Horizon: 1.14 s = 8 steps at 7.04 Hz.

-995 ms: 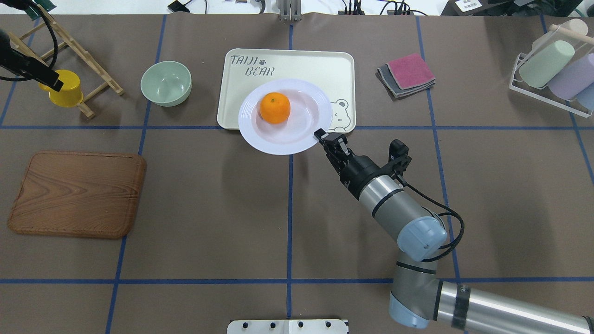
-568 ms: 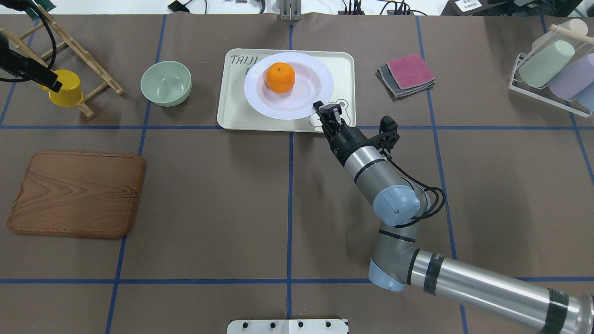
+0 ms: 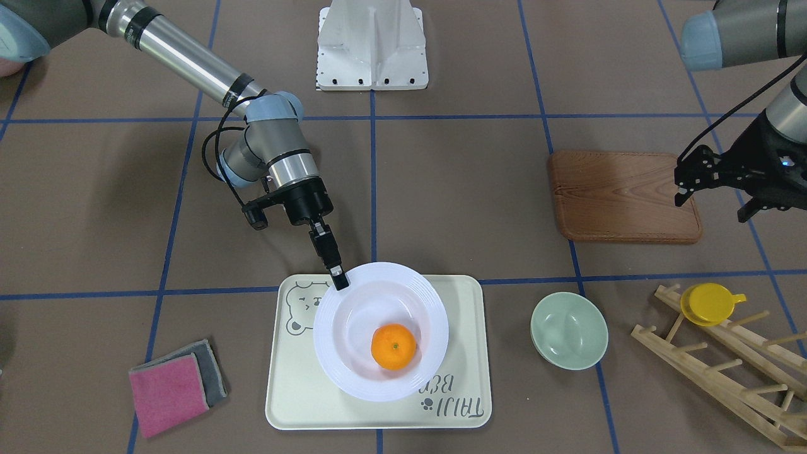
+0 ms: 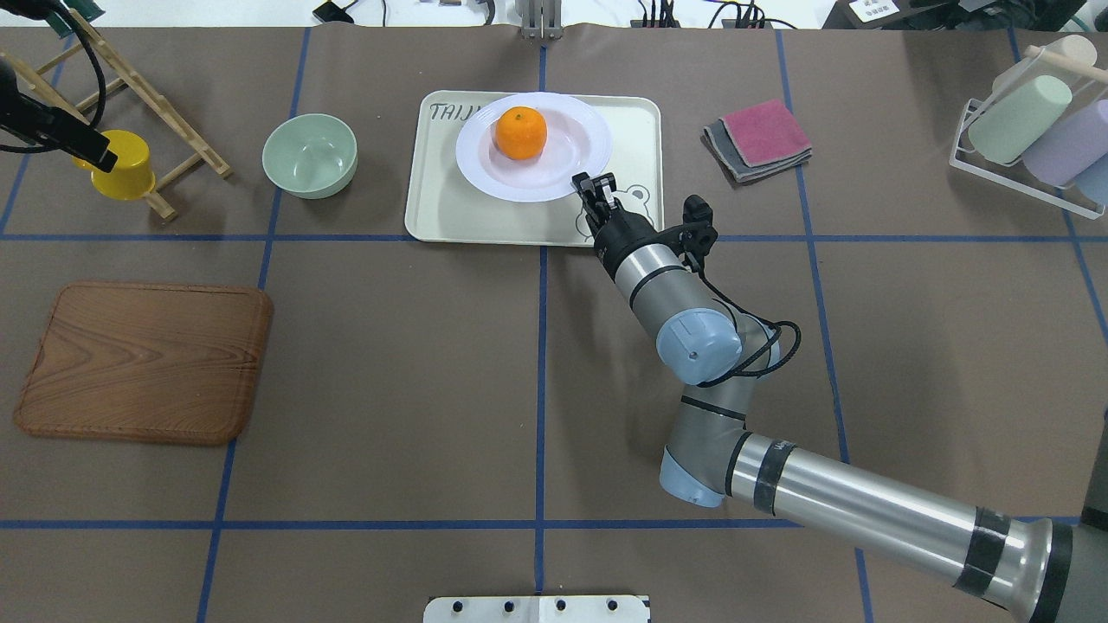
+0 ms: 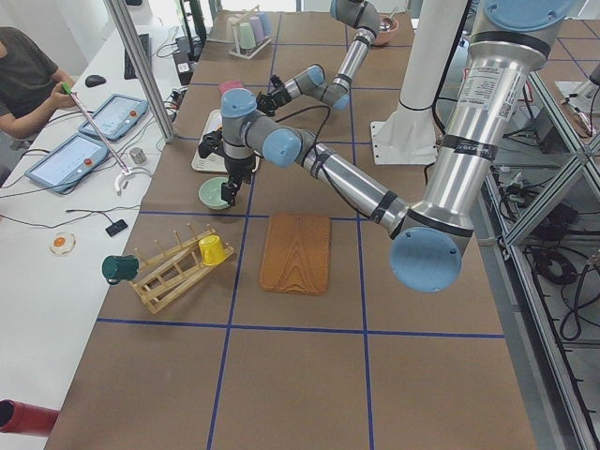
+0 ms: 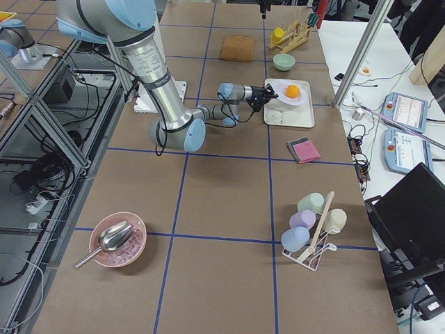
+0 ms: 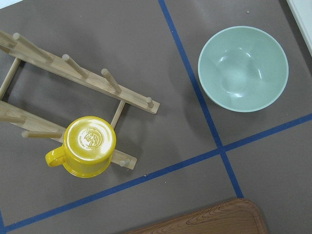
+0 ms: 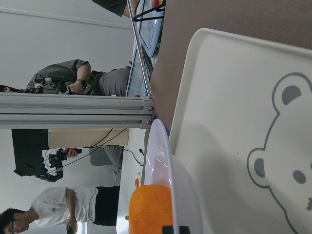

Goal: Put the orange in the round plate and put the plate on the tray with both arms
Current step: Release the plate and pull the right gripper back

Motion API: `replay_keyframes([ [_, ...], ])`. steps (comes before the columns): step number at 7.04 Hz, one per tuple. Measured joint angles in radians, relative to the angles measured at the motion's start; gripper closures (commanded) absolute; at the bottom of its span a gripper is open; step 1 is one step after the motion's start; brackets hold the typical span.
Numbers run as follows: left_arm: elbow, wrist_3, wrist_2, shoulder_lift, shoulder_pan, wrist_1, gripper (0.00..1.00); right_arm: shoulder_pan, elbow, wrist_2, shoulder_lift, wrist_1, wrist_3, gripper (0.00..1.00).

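Step in hand: setting the plate [image 4: 534, 147] down on the tray [image 4: 636, 130]. The orange [image 4: 520, 133] is already in the plate, sitting toward the robot's far side of the well.

Plate is over the tray, covering the far-centre part and half the "TAIJI BEAR" lettering. From the right wrist view it looks just off the tray surface or barely touching on the near edge; I can't tell if it's fully seated.

Right gripper [image 4: 593, 185]: jaws closed thin on the plate's near-right rim, pinching it. Clear in the front view too [image 3: 339, 277].

Right arm pose: reaches forward from the robot's right, elbow bent low over the desk, forearm angled toward the tray, wrist roughly level, fingers pointing at the plate edge just beside the bear face.

Left gripper [image 3: 712, 180]: parked high over the robot's left end of the desk, near the wooden board [image 4: 143, 359] and above the rack with the yellow cup [image 7: 83, 146]. It holds nothing that I can see; the jaws are wide open.

Next move, my read: lower the last bit until the plate sits flat, then open the jaws and back out along the rim line, low and straight. Risk: pulling up or sideways before release tips the plate and rolls the orange out.
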State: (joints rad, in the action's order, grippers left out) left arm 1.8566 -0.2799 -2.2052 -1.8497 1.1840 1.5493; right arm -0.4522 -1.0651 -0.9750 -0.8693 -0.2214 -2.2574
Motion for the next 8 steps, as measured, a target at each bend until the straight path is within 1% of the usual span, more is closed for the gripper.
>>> replay_keyframes([
  [1,-0.002,-0.001,0.0,-0.002,-0.001,0.0,0.0,0.0,0.011,-0.009,0.004,-0.006,0.0,1.0],
  [2,-0.003,-0.001,-0.001,-0.005,-0.001,0.0,0.0,-0.001,0.017,-0.017,0.009,-0.018,0.001,0.95],
  [3,-0.003,-0.001,-0.001,-0.007,-0.001,0.0,0.0,-0.002,0.02,-0.026,0.014,-0.026,0.003,0.65],
  [4,-0.003,-0.001,-0.001,-0.007,-0.001,0.0,0.0,-0.004,0.021,-0.04,0.017,-0.029,0.004,0.38],
  [5,-0.003,-0.001,-0.001,-0.008,-0.001,0.0,0.0,-0.009,0.022,-0.061,0.017,-0.03,0.004,0.0],
  [8,-0.002,-0.007,-0.001,-0.007,-0.002,0.0,0.0,-0.021,0.009,-0.091,0.015,-0.034,0.003,0.0],
])
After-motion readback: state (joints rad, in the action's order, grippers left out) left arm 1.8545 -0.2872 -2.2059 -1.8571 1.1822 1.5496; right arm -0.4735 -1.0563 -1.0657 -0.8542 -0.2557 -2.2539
